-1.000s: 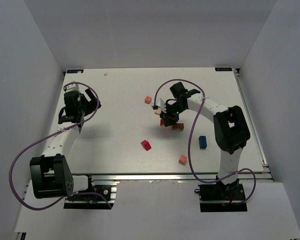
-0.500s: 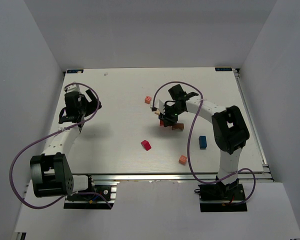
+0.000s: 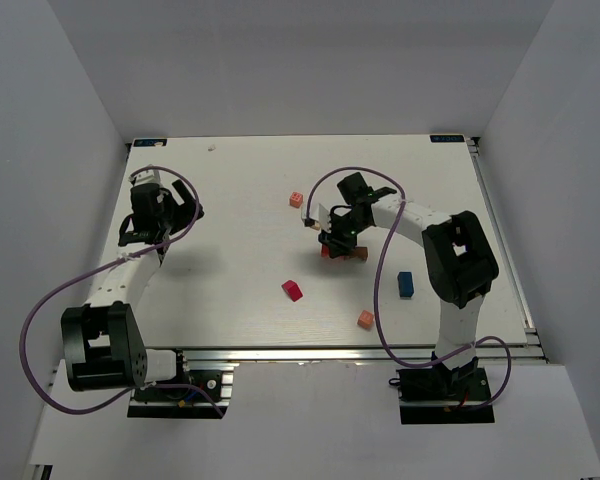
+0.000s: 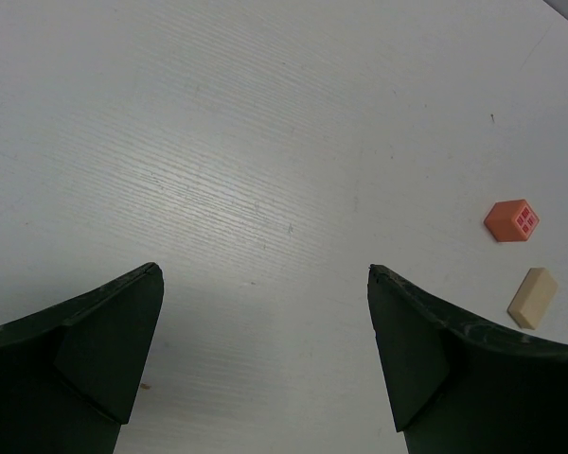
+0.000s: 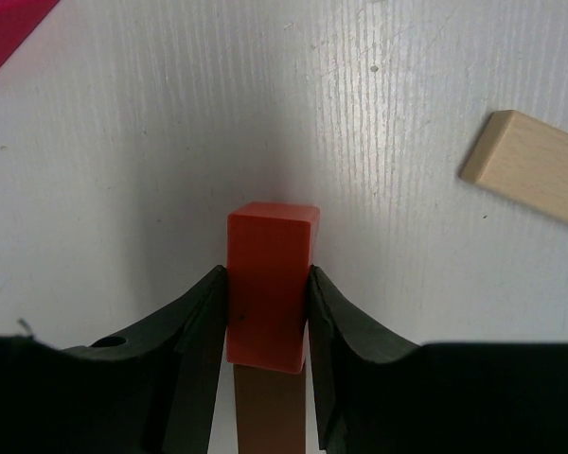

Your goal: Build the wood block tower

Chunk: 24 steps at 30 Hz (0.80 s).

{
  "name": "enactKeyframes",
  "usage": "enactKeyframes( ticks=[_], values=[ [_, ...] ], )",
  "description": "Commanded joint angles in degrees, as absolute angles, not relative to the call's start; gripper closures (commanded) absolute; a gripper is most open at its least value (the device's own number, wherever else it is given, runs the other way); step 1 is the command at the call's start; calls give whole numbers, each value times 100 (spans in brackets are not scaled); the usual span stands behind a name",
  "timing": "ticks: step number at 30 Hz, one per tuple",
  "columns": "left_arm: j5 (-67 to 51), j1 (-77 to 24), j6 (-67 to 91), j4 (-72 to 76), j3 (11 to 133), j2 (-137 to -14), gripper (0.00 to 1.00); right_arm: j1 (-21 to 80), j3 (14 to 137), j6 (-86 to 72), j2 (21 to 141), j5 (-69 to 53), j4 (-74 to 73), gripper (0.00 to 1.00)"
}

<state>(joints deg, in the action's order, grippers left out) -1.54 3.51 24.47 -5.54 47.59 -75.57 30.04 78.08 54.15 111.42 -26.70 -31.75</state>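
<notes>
Starting with the wood block tower (image 3: 355, 254), Ben: where does it stand?

Right of the middle of the white surface (image 3: 240, 190), Ana, well inside every edge. An orange-red wooden block (image 5: 270, 274) sits upright, and a brown block (image 5: 270, 416) shows directly below it.

And the right pincer (image 3: 332, 242)?

Narrow, clamped on the orange-red block, one finger flat against each side. The block's far edge sticks out past the fingertips.

What lies around it?

A tan wooden bar (image 5: 535, 170) is just beyond, lying tilted and apart from the stack. A pink-orange cube (image 3: 296, 199) is farther off, toward the far edge. A magenta-red block (image 3: 293, 290) lies nearer the arms on the left side, a blue block (image 3: 405, 284) toward the right edge, and a salmon cube (image 3: 365, 319) closest to the near edge. None of them touch.

Where is the room?

Leftward. A broad stretch of surface separates the tower from the left pincer (image 4: 265, 274), which hangs with its fingers wide apart, holding nothing, by the left edge.
</notes>
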Motion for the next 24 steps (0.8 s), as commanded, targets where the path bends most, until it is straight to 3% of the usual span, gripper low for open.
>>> enactKeyframes(
  ticks=[1, 16, 24],
  values=[
    [-106, 325, 2461, -510, 4764, -7523, 2, 3032, 7752, 5370, 11118, -2637, -3226, 66],
    [-79, 325, 2461, -518, 4773, -7524, 2, 3032, 7655, 5353, 11074, -2566, -3164, 58],
    [-88, 334, 2461, -510, 4772, -7541, 2, 3032, 7646, 5326, 11092, -2575, -3138, 47]
  ],
)
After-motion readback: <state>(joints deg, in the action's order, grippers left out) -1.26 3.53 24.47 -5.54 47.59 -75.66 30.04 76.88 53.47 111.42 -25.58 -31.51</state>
